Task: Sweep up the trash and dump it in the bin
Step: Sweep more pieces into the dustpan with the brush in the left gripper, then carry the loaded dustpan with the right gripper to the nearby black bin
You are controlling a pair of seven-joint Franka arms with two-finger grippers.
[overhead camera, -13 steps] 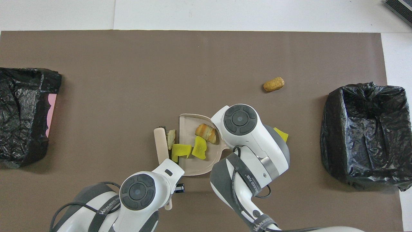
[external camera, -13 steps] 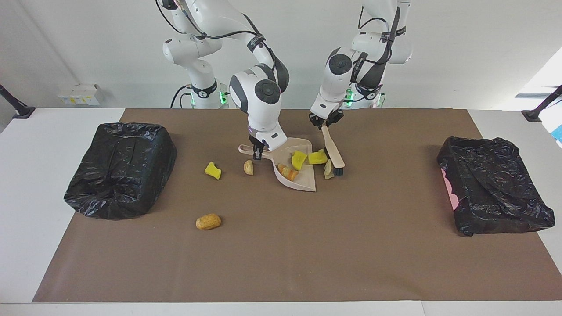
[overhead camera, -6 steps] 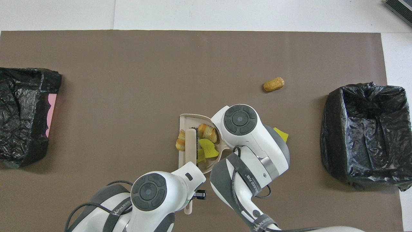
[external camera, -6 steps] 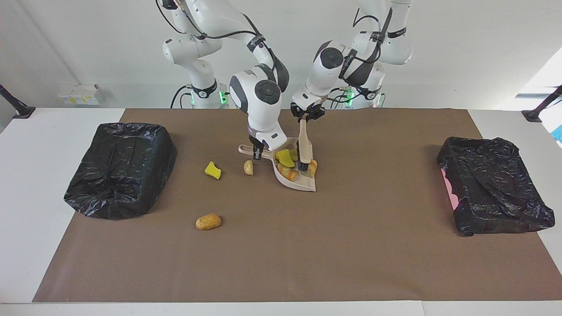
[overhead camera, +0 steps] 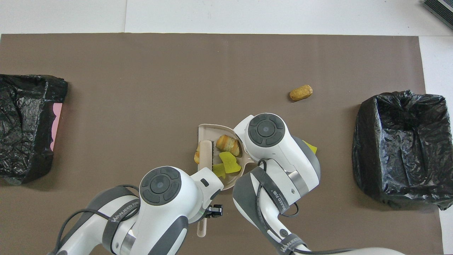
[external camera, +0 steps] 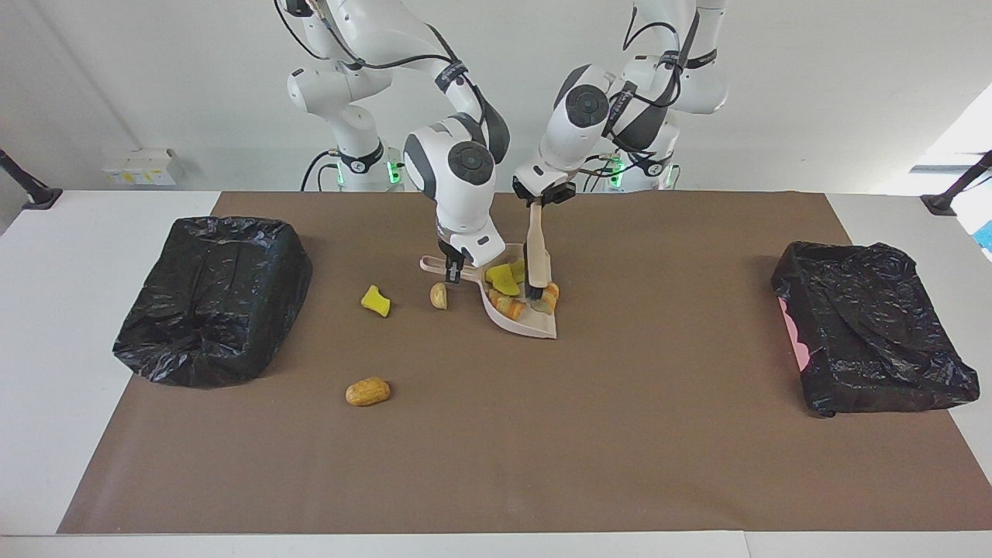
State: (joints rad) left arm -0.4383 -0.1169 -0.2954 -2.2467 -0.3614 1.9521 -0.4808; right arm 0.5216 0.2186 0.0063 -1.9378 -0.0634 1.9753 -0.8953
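Trash point(external camera: 505, 280): light, soft lumps, mid-frame in dustpan point(external camera: 535, 325) | three stray at centre-left | better swept than pinched | left gripper point(external camera: 542, 198) jaws clamping brush point(external camera: 536, 256) | right gripper point(external camera: 455, 267) jaws clamping dustpan handle.

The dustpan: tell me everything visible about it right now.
The dustpan is beige and looks like plastic, with a flat tray, a low raised rim and a short handle. It lies on the brown mat mid-table, close to the robots. The right hand is shut on its handle. Several yellow and tan-orange trash pieces lie in the tray, and the brush, held by the left hand, stands bristles-down among them.
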